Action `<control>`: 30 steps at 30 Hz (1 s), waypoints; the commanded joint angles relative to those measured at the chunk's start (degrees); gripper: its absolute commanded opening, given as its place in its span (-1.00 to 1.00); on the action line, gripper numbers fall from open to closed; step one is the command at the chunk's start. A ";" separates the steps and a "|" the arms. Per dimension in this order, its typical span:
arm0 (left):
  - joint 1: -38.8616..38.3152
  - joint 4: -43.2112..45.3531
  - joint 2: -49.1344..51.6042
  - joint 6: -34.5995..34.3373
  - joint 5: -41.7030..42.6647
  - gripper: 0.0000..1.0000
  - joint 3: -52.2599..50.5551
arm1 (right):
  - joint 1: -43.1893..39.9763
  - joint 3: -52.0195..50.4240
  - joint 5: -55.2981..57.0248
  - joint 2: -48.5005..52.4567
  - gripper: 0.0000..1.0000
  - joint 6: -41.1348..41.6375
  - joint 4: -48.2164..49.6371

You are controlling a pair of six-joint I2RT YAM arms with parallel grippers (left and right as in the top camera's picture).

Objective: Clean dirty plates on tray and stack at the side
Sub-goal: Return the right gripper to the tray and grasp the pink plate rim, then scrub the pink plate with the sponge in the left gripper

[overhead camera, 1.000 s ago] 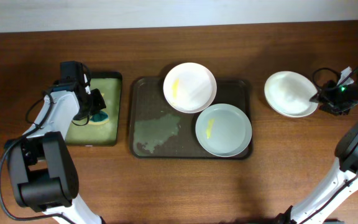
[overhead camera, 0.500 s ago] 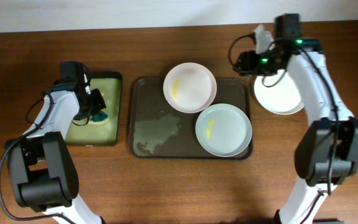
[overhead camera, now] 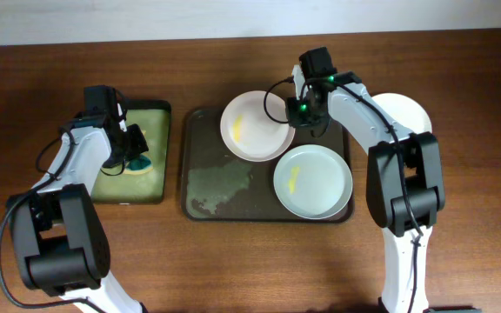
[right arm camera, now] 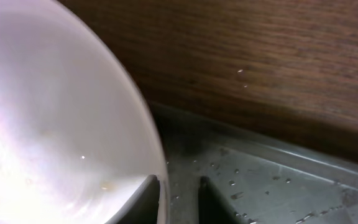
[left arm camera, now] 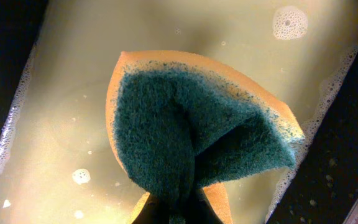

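A white plate (overhead camera: 252, 127) with a yellow smear sits at the back of the dark brown tray (overhead camera: 200, 130). A bluish-grey plate (overhead camera: 313, 181) with a yellow smear lies at the tray's front right. A third white plate (overhead camera: 404, 108) rests on the table to the right, partly hidden by my right arm. My right gripper (overhead camera: 299, 113) is open and straddles the white plate's right rim; in the right wrist view one finger is inside the plate (right arm camera: 55, 124) and one outside (right arm camera: 179, 186). My left gripper (overhead camera: 134, 149) is shut on a green and orange sponge (left arm camera: 191, 124).
The sponge hangs over a small black tray (overhead camera: 159, 111) with soapy yellow-green liquid (left arm camera: 73, 93) inside, left of the brown tray. A wet patch (overhead camera: 220, 183) covers the brown tray's front left. Bare wooden table (right arm camera: 260, 62) lies behind the tray.
My right arm has swung left from the plate on the table to the white plate on the tray, and that plate has shifted slightly left. The left arm has not moved.
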 commanded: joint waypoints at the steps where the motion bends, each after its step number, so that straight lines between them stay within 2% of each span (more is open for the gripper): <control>1: 0.35 0.11 0.74 0.90 0.50 -1.00 0.00 | 3.06 0.09 -1.73 0.72 -0.92 0.52 -1.20; 5: 0.35 -0.28 -0.11 2.84 4.98 -1.00 0.13 | 7.93 0.09 -2.69 0.72 -0.92 0.57 -4.48; 10: -0.79 -2.84 -9.62 2.84 5.42 -1.00 0.13 | 12.17 0.09 -2.47 0.72 -0.92 3.13 -7.37; 13: -4.96 -4.85 -12.39 2.82 13.07 -1.00 0.13 | 12.13 0.09 1.22 0.72 -0.92 4.15 -7.43; 19: -18.14 -4.76 -10.84 0.15 15.28 -1.00 -0.48 | 12.02 0.09 2.69 0.74 -0.91 4.22 -8.48; 22: -22.77 -2.34 -7.96 -6.88 12.50 -1.00 -0.74 | 11.39 0.09 0.79 0.74 -0.92 7.82 -8.74; 26: -23.76 -1.07 -3.39 -10.38 12.24 -1.00 -0.74 | 11.37 0.09 0.31 0.74 -0.92 10.19 -9.55; 27: -23.76 -1.05 -2.16 -10.40 12.26 -1.00 -0.74 | 11.37 0.09 0.26 0.76 -0.92 12.92 -9.90; 30: -23.78 -0.31 -0.11 -10.40 12.26 -1.00 -0.74 | 11.39 0.09 -0.11 0.76 -0.92 13.64 -9.99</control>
